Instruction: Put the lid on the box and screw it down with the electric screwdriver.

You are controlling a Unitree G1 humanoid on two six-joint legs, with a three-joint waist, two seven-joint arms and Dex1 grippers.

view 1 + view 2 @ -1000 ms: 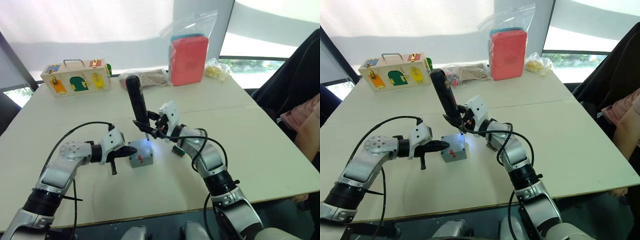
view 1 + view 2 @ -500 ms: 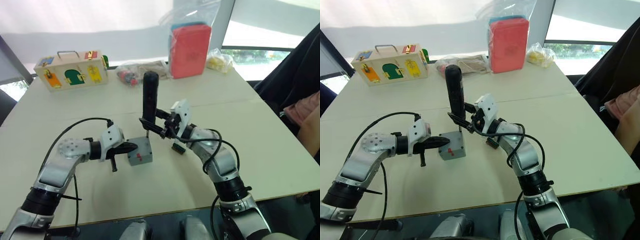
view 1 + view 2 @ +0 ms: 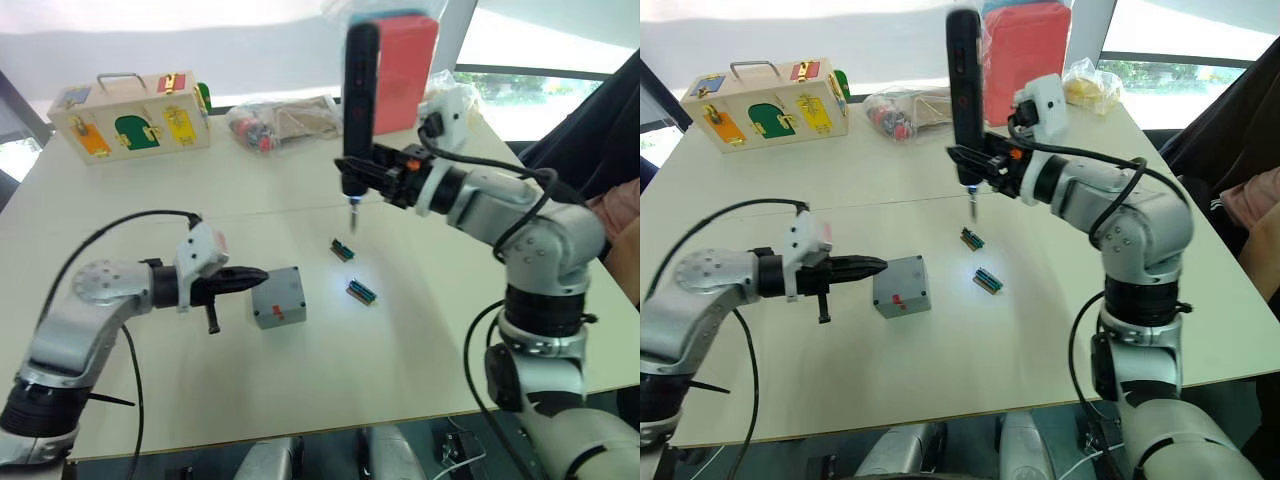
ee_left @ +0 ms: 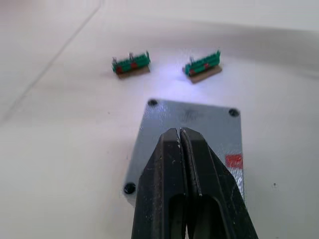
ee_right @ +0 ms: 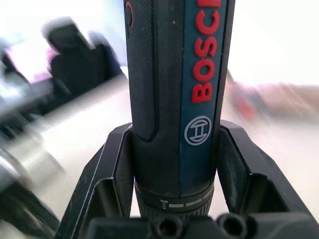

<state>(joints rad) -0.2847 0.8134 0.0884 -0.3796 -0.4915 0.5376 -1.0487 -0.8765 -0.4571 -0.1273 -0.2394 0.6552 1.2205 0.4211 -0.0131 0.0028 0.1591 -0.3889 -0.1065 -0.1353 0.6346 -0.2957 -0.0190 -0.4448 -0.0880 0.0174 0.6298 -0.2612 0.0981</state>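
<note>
Matt grey plastic lid [image 4: 192,130]; textured black electric screwdriver [image 5: 172,89] grip.

Robot test lab or office, plain pale tabletop [image 3: 450,330] by bright windows, wooden latch box [image 3: 128,113], bagged practice items [image 3: 285,120], loose green connector blocks [image 3: 361,291]

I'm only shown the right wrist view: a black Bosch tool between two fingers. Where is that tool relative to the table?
Observer: The right gripper holds the electric screwdriver upright, above the table, bit pointing down, well away from the box.
Operator: Is the box closed?
Observer: The lid sits on it, with screw holes visible at its corners.
Operator: And the other arm?
Observer: The left gripper, fingers shut, points at the box's edge.
</note>
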